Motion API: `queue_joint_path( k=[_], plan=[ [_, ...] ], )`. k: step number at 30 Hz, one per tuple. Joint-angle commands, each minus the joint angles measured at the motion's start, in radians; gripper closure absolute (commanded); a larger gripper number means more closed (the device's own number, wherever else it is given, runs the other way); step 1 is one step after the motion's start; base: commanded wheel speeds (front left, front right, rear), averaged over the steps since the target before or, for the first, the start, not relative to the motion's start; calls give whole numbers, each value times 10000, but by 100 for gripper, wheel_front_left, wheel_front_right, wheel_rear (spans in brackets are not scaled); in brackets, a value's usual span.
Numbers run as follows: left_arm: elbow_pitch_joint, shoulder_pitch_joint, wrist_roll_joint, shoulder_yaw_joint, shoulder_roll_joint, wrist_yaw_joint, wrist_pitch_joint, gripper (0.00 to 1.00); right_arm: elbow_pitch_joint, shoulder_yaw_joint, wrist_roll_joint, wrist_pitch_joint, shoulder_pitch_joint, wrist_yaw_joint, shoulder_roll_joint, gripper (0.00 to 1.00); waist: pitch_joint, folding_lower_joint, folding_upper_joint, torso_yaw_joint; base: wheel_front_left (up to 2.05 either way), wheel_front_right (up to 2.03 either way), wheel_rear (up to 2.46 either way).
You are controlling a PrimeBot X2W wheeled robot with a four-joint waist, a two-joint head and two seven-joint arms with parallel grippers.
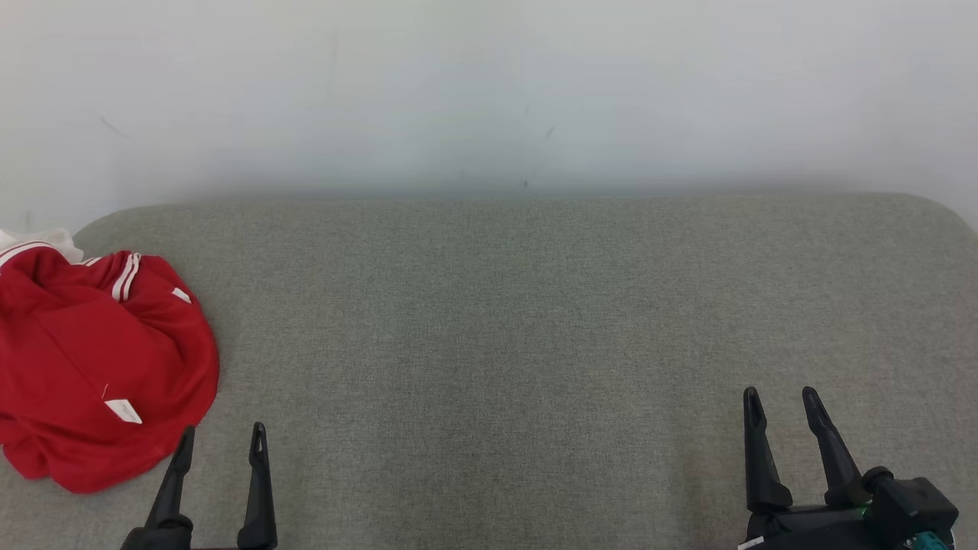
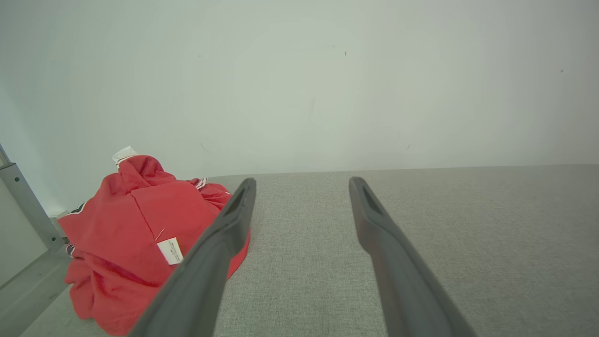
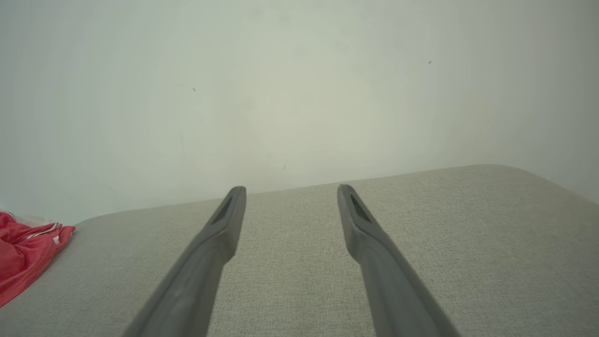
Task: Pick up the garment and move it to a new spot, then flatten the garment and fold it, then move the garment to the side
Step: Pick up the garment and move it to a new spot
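The garment [image 1: 99,359] is red with white stripes and white labels. It lies crumpled in a heap at the left end of the grey fabric surface [image 1: 535,321]. My left gripper [image 1: 221,435] stands open just right of the heap's near edge, holding nothing. In the left wrist view the garment [image 2: 135,229] sits to the left of the left gripper [image 2: 302,183], partly behind its left finger. My right gripper [image 1: 781,397] is open at the lower right, far from the garment. The right wrist view has the right gripper [image 3: 290,191] over bare fabric, with the garment [image 3: 23,252] at its left edge.
A pale wall [image 1: 489,92] rises behind the surface's far edge. The surface's corners are rounded at far left and far right. A grey metal frame [image 2: 23,206] stands beyond the surface's left end, next to the garment.
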Motion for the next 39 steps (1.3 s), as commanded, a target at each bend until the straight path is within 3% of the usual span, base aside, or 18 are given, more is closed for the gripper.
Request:
queue_joint_path(
  k=[1, 20, 39],
  plan=[
    [-25, -10, -36, 12, 16, 41, -37, 0, 20, 2, 10, -7, 47, -21, -19, 0, 0, 0, 0, 13, 0, 0, 0],
    [265, -81, -222, -5, 56, 72, -39, 0, 215, -21, 126, -7, 100, -21, -19, 0, -26, 0, 0, 473, 0, 0, 0],
    [413, 28, -409, 135, 212, 337, -37, 0, 632, 9, 242, -7, 66, -21, -20, 0, 120, 0, 0, 3022, 0, 0, 0]
  ],
)
